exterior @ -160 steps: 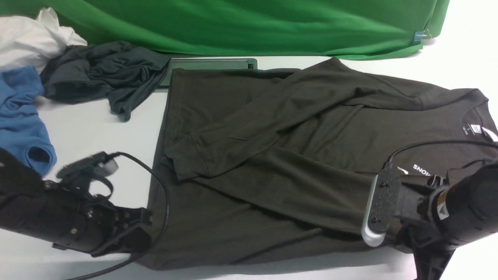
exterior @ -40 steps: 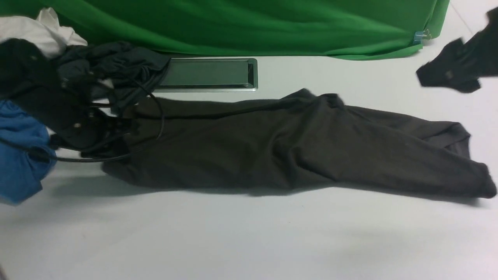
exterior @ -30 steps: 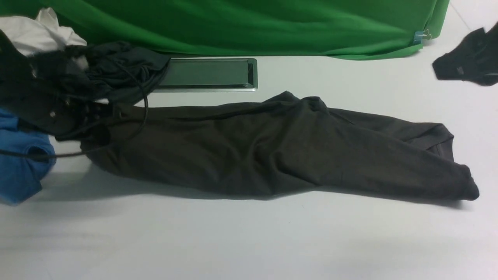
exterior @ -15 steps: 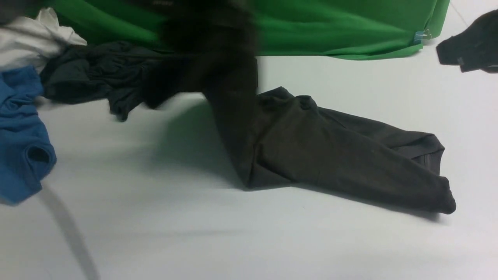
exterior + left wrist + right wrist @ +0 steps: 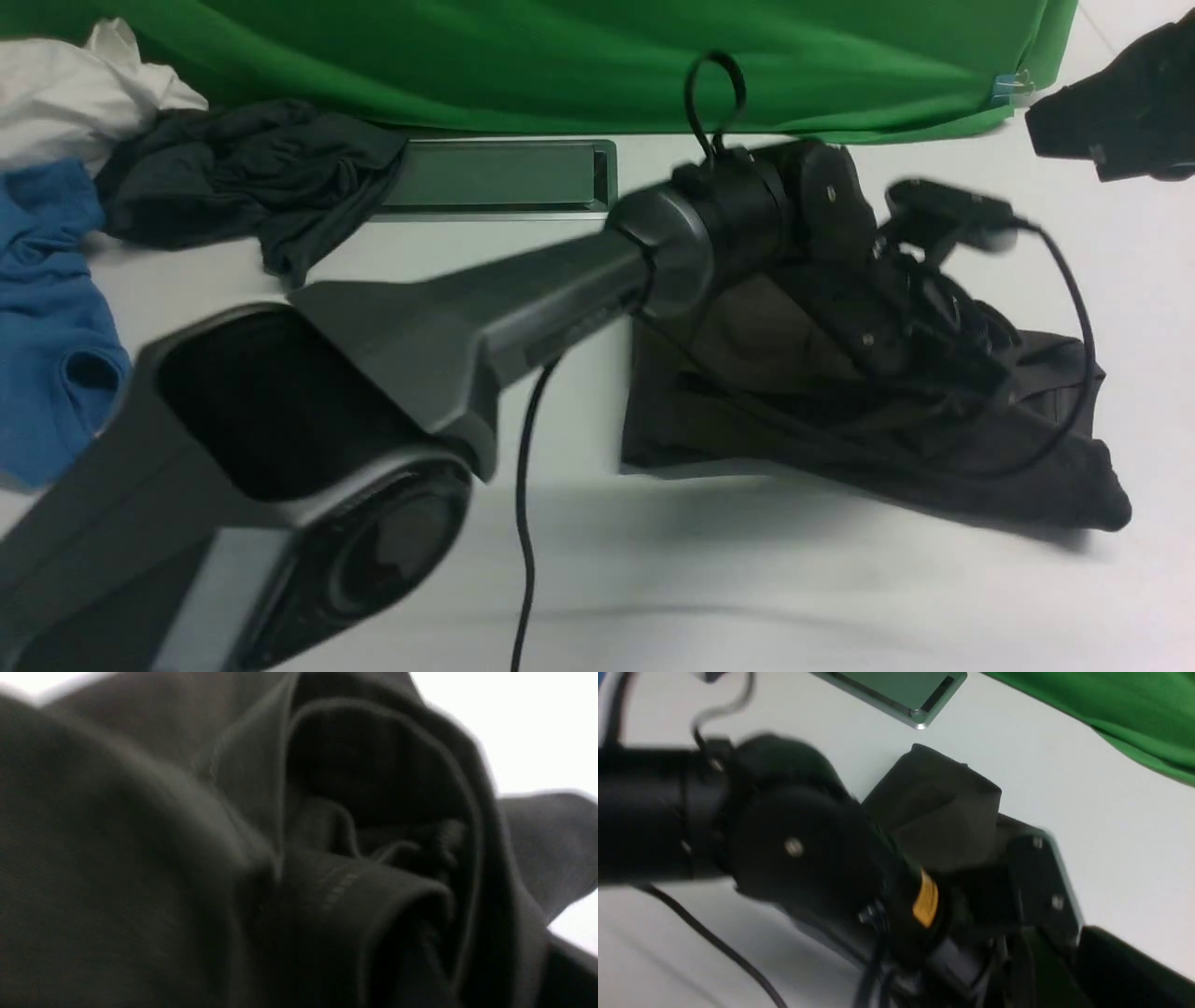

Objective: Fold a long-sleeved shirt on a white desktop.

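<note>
The long-sleeved shirt (image 5: pixel 681 411) lies doubled into a dark olive-brown bundle on the right half of the white desktop (image 5: pixel 747 597). My left arm stretches across from the near left, and its gripper (image 5: pixel 971 373) sits low on top of the bundle. Its fingers are lost among dark cloth and cables. The left wrist view shows only folds of the shirt (image 5: pixel 140 858) at close range. My right gripper (image 5: pixel 1102 121) hovers at the far right, apart from the shirt. The right wrist view looks down on the shirt (image 5: pixel 938 807) and one dark finger (image 5: pixel 1125 966).
A charcoal garment (image 5: pixel 243 177), a blue garment (image 5: pixel 47 308) and a white cloth (image 5: pixel 75 84) are piled at the back left. The grey hatch (image 5: pixel 495 177) lies before the green backdrop (image 5: pixel 607 56). The left arm's big link (image 5: pixel 373 373) and a cable (image 5: pixel 523 523) cross the near middle.
The shirt's left half, lifted half a second ago, now lies over its right half. The left arm has swung across to the right with it. The right gripper has risen to the far right.
</note>
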